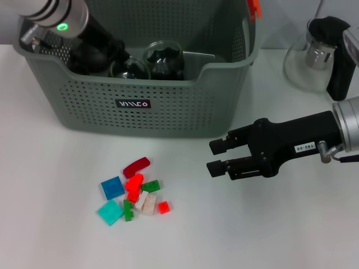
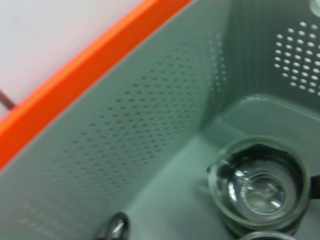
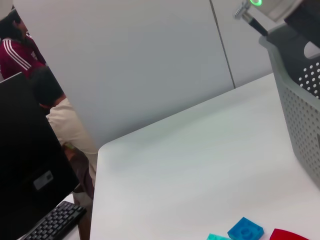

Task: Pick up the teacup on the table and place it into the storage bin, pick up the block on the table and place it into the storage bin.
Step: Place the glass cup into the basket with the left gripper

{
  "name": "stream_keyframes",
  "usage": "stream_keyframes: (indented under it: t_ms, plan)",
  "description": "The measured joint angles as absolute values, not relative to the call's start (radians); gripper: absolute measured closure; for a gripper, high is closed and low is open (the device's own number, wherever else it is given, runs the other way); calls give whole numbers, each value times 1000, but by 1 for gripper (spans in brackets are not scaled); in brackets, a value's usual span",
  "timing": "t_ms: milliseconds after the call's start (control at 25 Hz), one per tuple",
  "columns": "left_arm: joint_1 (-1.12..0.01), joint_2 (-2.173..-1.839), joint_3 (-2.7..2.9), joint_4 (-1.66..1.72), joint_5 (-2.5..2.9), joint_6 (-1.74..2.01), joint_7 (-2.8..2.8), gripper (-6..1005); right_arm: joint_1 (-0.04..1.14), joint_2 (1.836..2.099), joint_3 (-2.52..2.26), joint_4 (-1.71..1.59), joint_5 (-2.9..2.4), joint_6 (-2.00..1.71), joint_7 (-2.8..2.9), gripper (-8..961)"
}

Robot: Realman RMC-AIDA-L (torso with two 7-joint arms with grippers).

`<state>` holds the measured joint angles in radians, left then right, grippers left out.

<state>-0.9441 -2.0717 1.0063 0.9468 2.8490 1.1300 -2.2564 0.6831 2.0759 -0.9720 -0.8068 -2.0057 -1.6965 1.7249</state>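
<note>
The storage bin (image 1: 151, 106) stands at the back of the table, and its perforated wall (image 3: 302, 120) also shows in the right wrist view. Two glass teacups (image 1: 164, 56) (image 1: 130, 69) sit inside it. My left gripper (image 1: 104, 55) reaches down into the bin beside the nearer cup. The left wrist view looks onto one teacup (image 2: 260, 185) on the bin floor. A heap of small coloured blocks (image 1: 134, 190) lies on the table in front of the bin, and its blue block (image 3: 245, 231) appears in the right wrist view. Right of the heap, my right gripper (image 1: 216, 157) hovers open and holds nothing.
A glass teapot (image 1: 314, 56) with a black lid and handle stands at the back right. The bin's orange rim (image 2: 75, 80) runs across the left wrist view. Off the table's front edge are a monitor (image 3: 30, 160), a keyboard (image 3: 55, 225) and a seated person (image 3: 65, 120).
</note>
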Motion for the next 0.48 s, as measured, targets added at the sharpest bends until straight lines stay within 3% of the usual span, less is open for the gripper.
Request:
stream_keyframes:
  t_ms: [480]
  plan:
    - [-894, -2074, 903, 1308, 2814, 1352, -2298, 321, 685, 2071, -961, -812, -2001, -1697, 1720, 390]
